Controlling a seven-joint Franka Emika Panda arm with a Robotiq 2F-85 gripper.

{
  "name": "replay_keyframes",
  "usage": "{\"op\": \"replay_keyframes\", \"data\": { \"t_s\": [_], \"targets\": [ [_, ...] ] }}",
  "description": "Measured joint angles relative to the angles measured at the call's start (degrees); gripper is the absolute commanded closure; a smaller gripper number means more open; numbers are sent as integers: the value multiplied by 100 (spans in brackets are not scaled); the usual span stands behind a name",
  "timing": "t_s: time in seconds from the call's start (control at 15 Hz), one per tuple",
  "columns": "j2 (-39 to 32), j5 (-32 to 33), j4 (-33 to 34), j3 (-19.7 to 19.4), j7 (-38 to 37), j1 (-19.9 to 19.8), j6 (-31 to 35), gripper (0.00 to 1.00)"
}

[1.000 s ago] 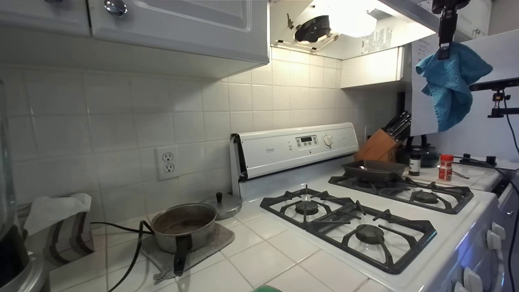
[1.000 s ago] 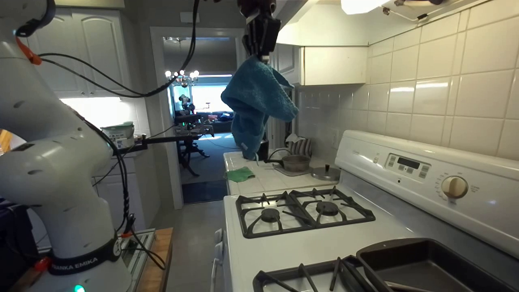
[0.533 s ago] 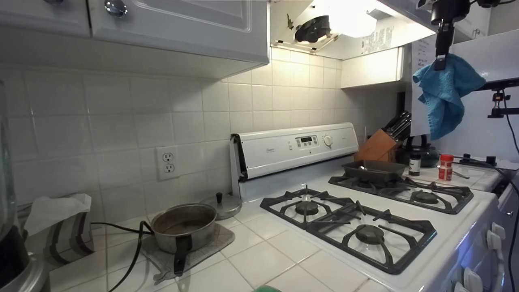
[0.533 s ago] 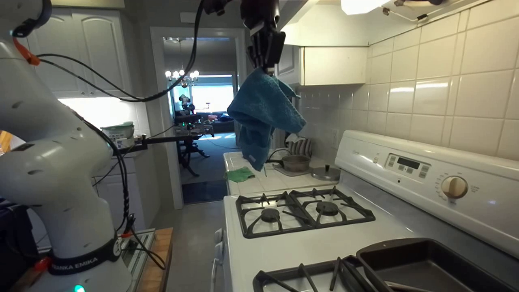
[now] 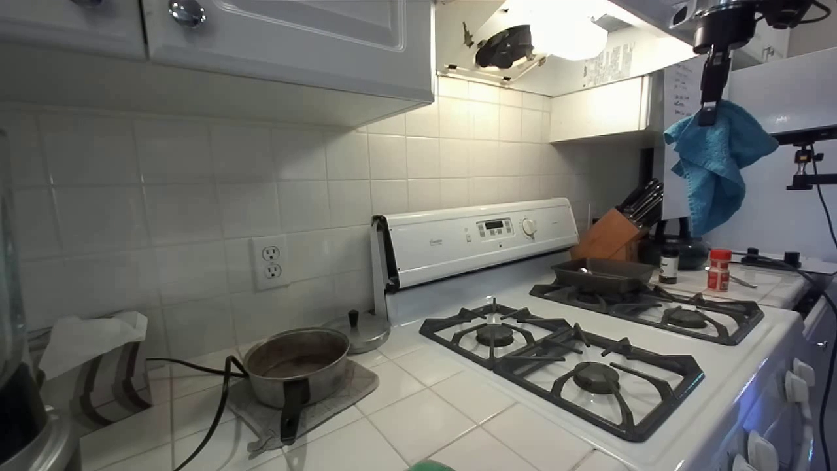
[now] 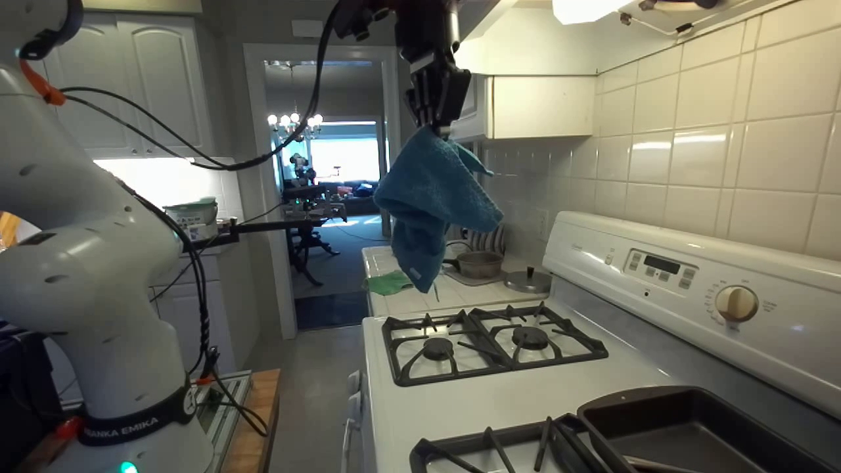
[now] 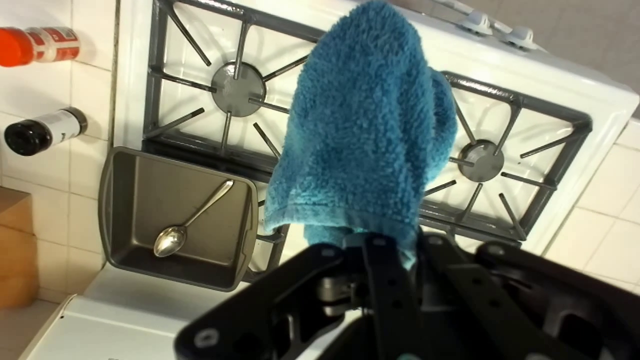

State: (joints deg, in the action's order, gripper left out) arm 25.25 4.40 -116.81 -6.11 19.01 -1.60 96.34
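One claw (image 7: 407, 245) pinches a blue towel (image 7: 367, 135), which hides some stove (image 7: 500, 62); a pan (image 7: 167, 187) with a spoon (image 7: 173, 238) sits at the wrist view's left.

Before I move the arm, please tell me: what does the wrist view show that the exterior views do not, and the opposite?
Only the wrist view: the rounded bowl of a silver metal spoon, lying inside a dark rectangular metal pan.
Only the exterior views: the grey metal saucepan with black handle, and the round metal lid with black knob.
Shared: that pan, the black gripper closed on a blue terry towel, and the black metal burner grates.
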Motion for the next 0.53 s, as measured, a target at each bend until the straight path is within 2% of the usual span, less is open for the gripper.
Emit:
{"op": "replay_keyframes", "data": {
  "t_s": [0.27, 0.53],
  "targets": [
    [-29, 0, -218, -6, 278, 14, 79, 98],
    [-56, 8, -445, -57, 487, 14, 432, 98]
  ]
}}
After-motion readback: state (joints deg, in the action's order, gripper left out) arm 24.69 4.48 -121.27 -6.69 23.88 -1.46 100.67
